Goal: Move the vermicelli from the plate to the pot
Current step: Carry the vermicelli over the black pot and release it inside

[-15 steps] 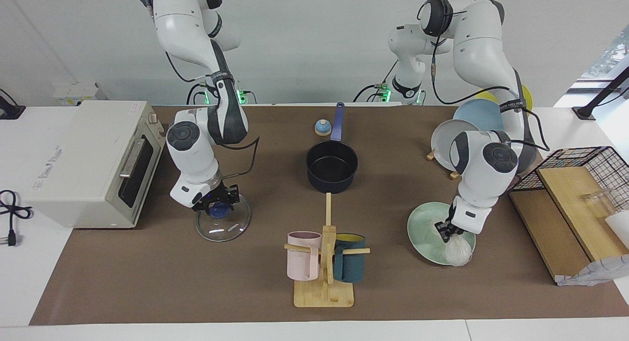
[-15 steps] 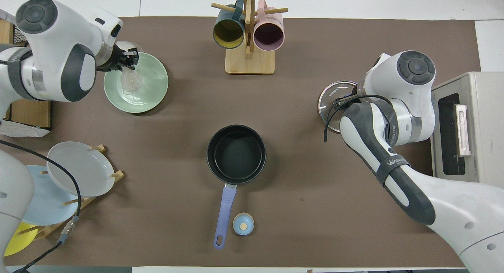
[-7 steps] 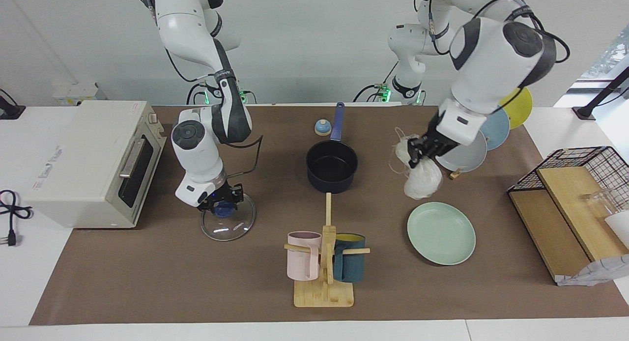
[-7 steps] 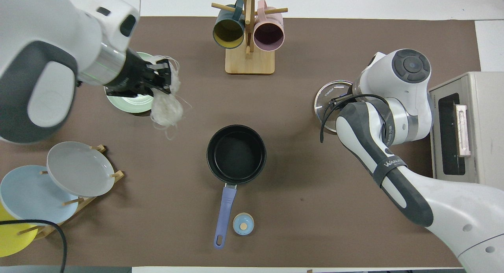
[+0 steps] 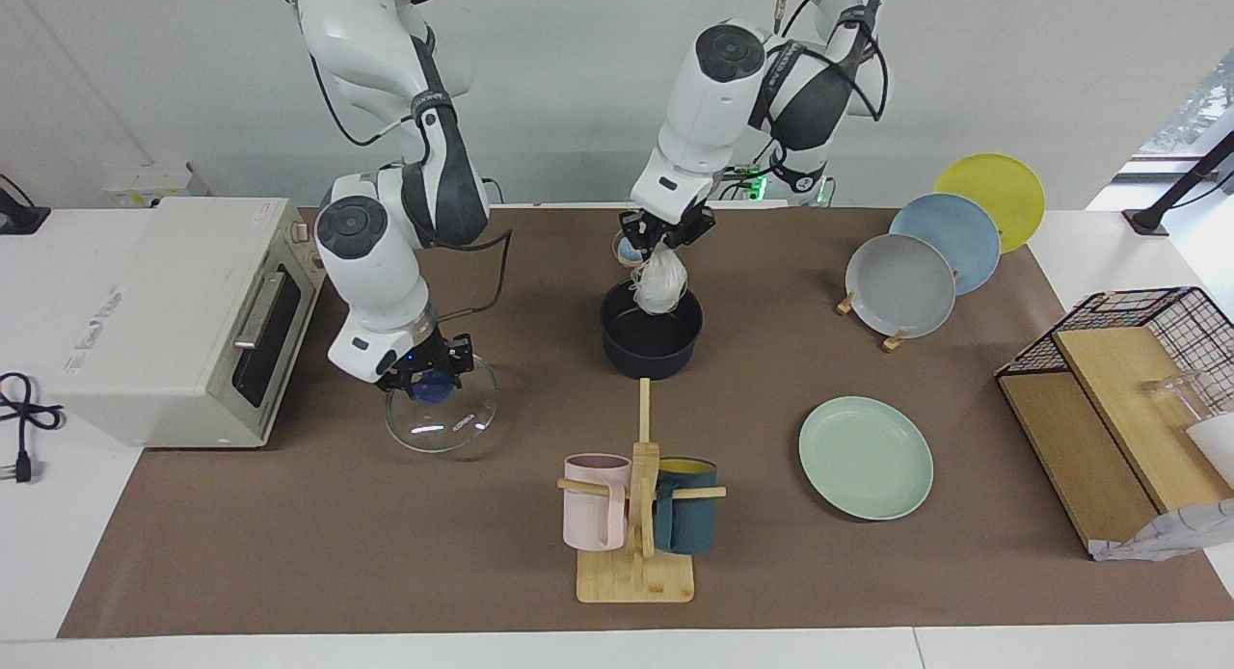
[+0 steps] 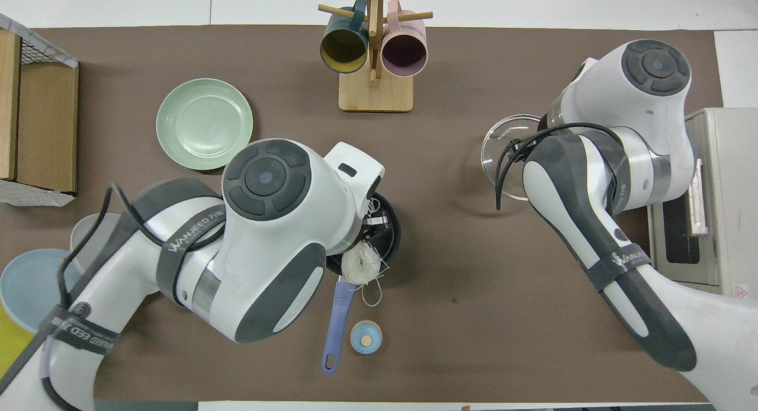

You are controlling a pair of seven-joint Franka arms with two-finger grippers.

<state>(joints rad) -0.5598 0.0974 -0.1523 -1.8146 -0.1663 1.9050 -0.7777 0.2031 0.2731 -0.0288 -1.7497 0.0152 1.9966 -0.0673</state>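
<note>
Pot (image 5: 651, 334) mid-table, handle (image 6: 338, 323) pointing toward robots. Plate (image 5: 866, 457) bare, toward L arm's end. L gripper (image 5: 668, 231) clamped on vermicelli (image 5: 661, 285), clump hanging long axis vertical over pot's robot-side rim. Step: carry done, drop pending; next probably lower + centre, then release. R gripper (image 5: 425, 378) closed on knob of glass lid (image 5: 442, 416), lid tilted, arm lifting it

The left gripper (image 5: 667, 233) hangs over the navy pot (image 5: 652, 338), pinching a vermicelli (image 5: 661, 281) clump that dangles at the rim's 12 o'clock. The mint plate (image 5: 866, 457) lies bare. The right gripper (image 5: 425, 373) clamps the glass lid's (image 5: 442, 418) blue knob (image 5: 431, 389).
</note>
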